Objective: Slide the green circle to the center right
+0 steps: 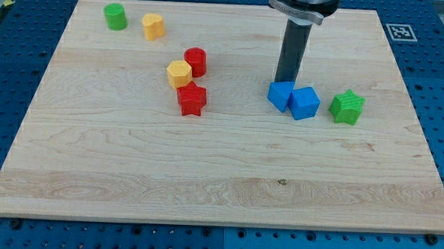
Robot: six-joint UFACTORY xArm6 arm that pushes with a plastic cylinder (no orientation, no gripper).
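Note:
The green circle [115,16] is a short green cylinder at the view's top left of the wooden board [220,177]. My tip [286,81] is far to its right, near the board's middle right, and stands just behind a blue block [281,95], touching or nearly touching its top edge. A second blue block [305,103] sits against the first one's right side. A green star-shaped block [347,107] lies further right.
A yellow block [153,26] sits right of the green circle. A red cylinder [195,62], a yellow hexagon [179,74] and a red star-shaped block [191,99] cluster left of centre. A fiducial tag [398,31] marks the top right corner.

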